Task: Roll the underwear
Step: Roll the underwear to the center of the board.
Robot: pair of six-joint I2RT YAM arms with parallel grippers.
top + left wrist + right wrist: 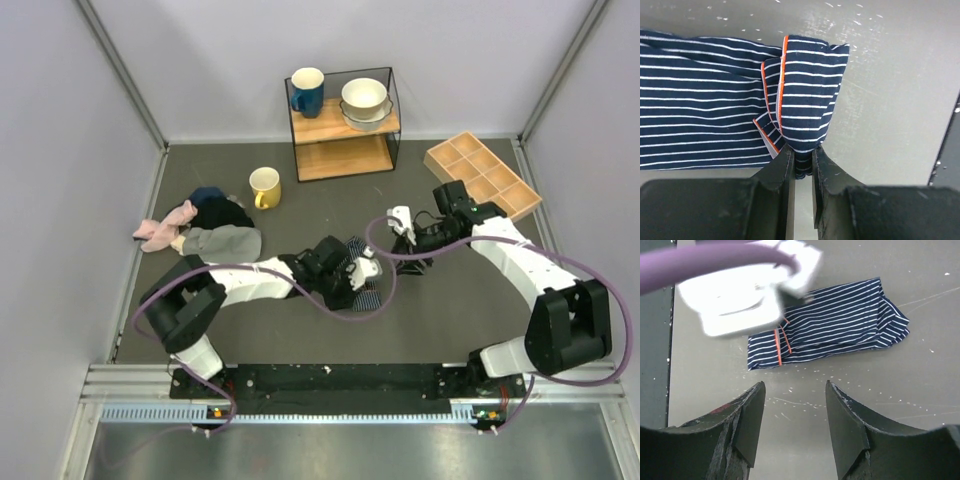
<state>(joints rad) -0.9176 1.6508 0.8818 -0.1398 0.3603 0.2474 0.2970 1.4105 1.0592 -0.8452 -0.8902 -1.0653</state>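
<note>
- At the far left of the dark table (pixel 440 312) lies a heap of clothes: a pink cloth (pixel 155 231), a grey cloth (pixel 228 242) and a dark piece behind them.
- A yellow mug (pixel 265 187) stands upright just right of the heap.
- The left gripper (pixel 800 162) reaches toward the middle of the table. Its fingers are pinched almost together on a folded edge of the underwear.
- The underwear (pixel 710 110) is navy with thin white stripes and orange-red trim. It lies folded into a narrow, flat bundle in the middle of the table, between the two grippers.
- At the back stands a wire-framed shelf (pixel 345 150). A blue mug (pixel 307 91) and stacked pale bowls (pixel 365 101) sit on its top board.
- The right gripper (pixel 795 415) is near the underwear but apart from it. Its fingers are spread wide, with nothing between them.
- A wooden tray (pixel 483 176) with compartments sits at the back right.
</note>
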